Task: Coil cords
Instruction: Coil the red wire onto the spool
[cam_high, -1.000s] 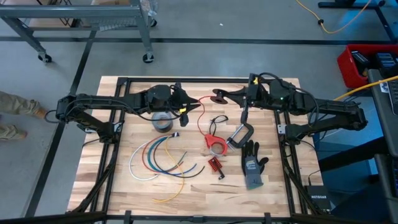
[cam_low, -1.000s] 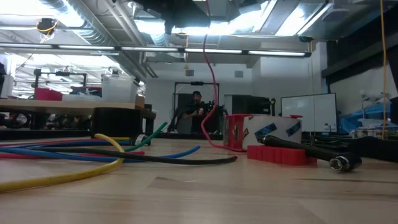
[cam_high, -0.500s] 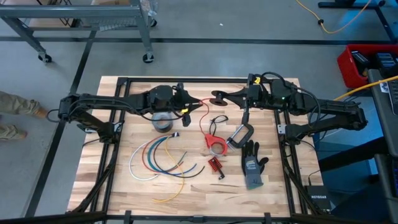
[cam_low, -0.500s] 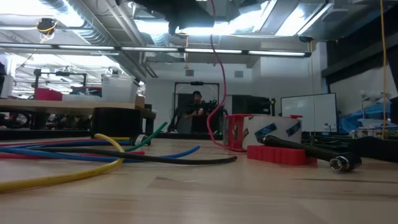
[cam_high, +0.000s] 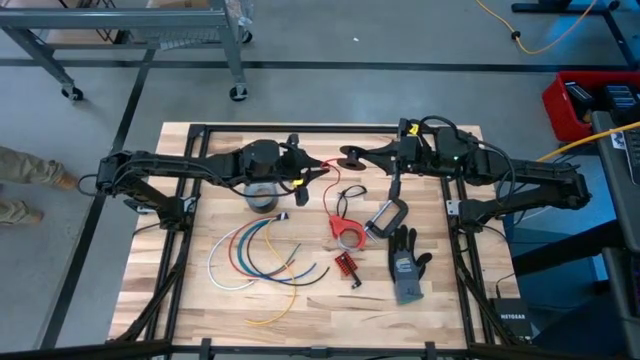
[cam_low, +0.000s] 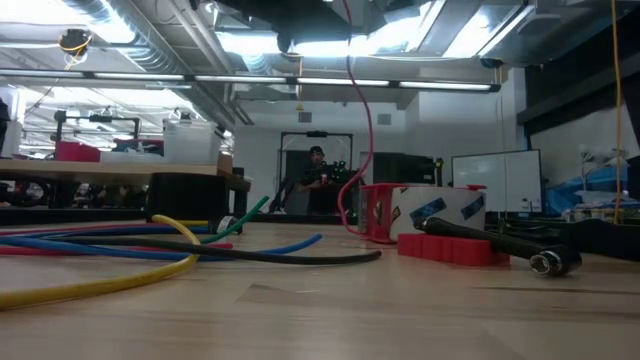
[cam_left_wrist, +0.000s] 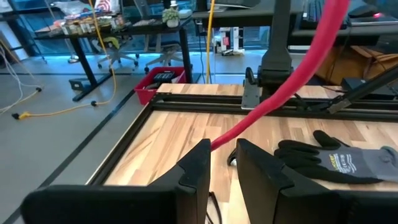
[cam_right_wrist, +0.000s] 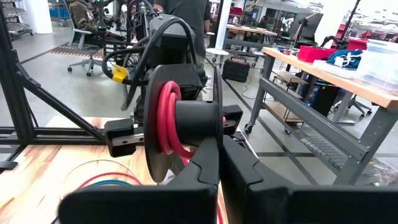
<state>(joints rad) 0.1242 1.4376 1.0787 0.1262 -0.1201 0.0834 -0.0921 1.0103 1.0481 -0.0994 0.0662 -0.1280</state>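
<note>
A long red cord runs from a black spool, where a few turns are wound, across to my left gripper and then hangs down to the table. My left gripper is above the table's far middle, part open at that cord. My right gripper faces it from the right, shut on the spool and holding it in the air. Several other cords, white, blue, red, green and yellow, lie in loose arcs on the left half of the table. My left gripper has the red cord at the tips of its two parted fingers, which lie nearly level and come from the table's left. From the fingers the cord rises slanting toward the spool, and its other stretch hangs slack to the table. My right gripper pinches the spool by the lower rim of one flange, its fingers level and coming from the table's right. The spool is lifted clear with its flanges upright.
A grey tape roll lies under the left gripper. A red tool, a metal clamp, a grey-black glove and a small red part lie right of the middle. A person sits in the room beyond.
The hanging stretch of the red cord has swung toward the table's right edge, while its lower end stays on the table. My right gripper has kept its hold, and my left has stayed part open at the cord.
</note>
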